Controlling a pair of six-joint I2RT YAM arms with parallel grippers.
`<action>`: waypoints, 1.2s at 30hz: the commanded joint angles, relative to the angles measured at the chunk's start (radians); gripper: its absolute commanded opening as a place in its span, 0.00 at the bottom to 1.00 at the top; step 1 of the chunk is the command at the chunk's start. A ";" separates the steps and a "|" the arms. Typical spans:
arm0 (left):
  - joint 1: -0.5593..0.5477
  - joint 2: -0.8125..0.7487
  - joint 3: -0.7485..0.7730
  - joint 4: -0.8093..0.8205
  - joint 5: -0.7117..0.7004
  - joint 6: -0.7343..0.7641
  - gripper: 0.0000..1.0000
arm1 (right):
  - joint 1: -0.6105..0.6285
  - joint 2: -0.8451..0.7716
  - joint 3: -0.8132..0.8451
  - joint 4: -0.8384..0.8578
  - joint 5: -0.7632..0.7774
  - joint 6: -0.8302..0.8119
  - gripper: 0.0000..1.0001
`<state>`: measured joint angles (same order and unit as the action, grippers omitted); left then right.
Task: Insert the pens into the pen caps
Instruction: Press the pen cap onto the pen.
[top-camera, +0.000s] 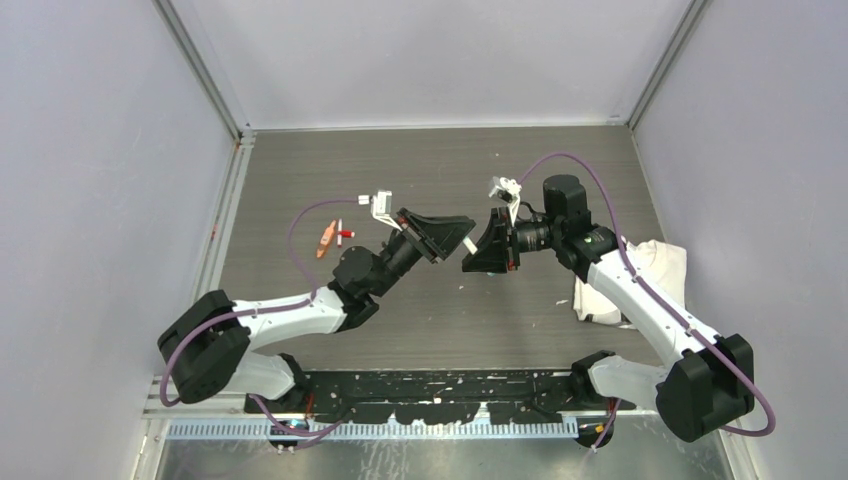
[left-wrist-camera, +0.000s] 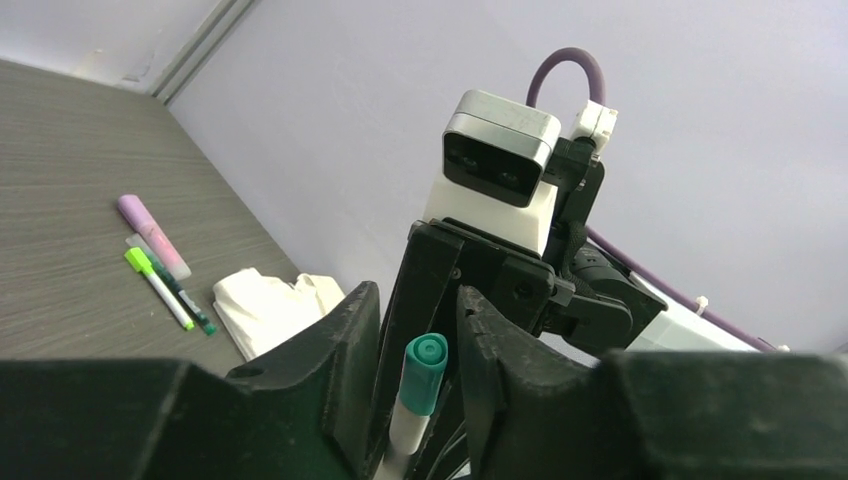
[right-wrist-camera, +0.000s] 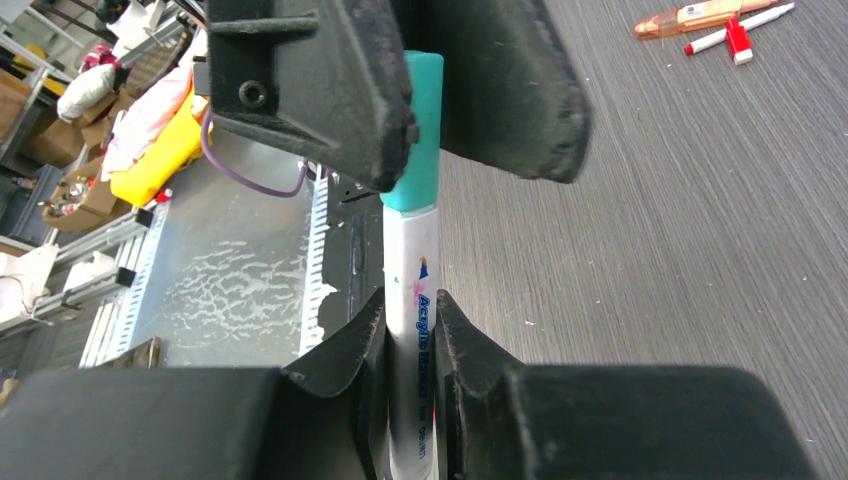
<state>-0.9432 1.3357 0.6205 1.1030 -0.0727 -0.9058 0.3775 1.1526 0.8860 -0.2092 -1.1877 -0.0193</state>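
Right gripper (right-wrist-camera: 410, 320): pressed tight on white pen (right-wrist-camera: 412, 260), pinching mid-barrel, blue print running along body. Held up off table (right-wrist-camera: 700, 250), tilted, cap end higher. At pen's far end: teal cap (right-wrist-camera: 422, 120), butting white barrel, no gap seen, approx. same width as barrel.

Around teal cap: left gripper (left-wrist-camera: 418, 300), 2 fingers flanking it, set narrow but not fully together. Can't tell if pressing cap or just beside it. Both grippers nose to nose above mid-table, joined by pen between.

Further out, far-left part of table: orange pen (right-wrist-camera: 690, 15) lying flat, just beside thin pen w/ red end (right-wrist-camera: 760, 18). 1 red cap (right-wrist-camera: 738, 42) touching that thin pen.

Other side, near white cloth (left-wrist-camera: 270, 305): pink-purple pen (left-wrist-camera: 150, 232), thick, lying flat. Next to it, pen w/ green end (left-wrist-camera: 158, 288), white body, bright green tip. Alongside, touching or nearly so, dark green pen (left-wrist-camera: 188, 300). All 3 roughly parallel, just short of cloth.
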 joint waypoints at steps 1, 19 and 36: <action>0.006 -0.001 0.041 0.059 0.028 0.009 0.31 | -0.005 0.004 -0.002 0.041 -0.015 0.016 0.01; 0.009 0.031 0.032 -0.045 0.464 0.031 0.01 | -0.037 -0.007 0.033 0.015 -0.057 0.033 0.01; -0.085 0.083 -0.005 -0.133 0.650 -0.088 0.01 | -0.104 -0.047 0.014 0.069 0.057 0.055 0.01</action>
<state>-0.9066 1.4395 0.6712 1.1614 0.2508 -0.9386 0.3252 1.1355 0.8589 -0.3164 -1.2957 0.0246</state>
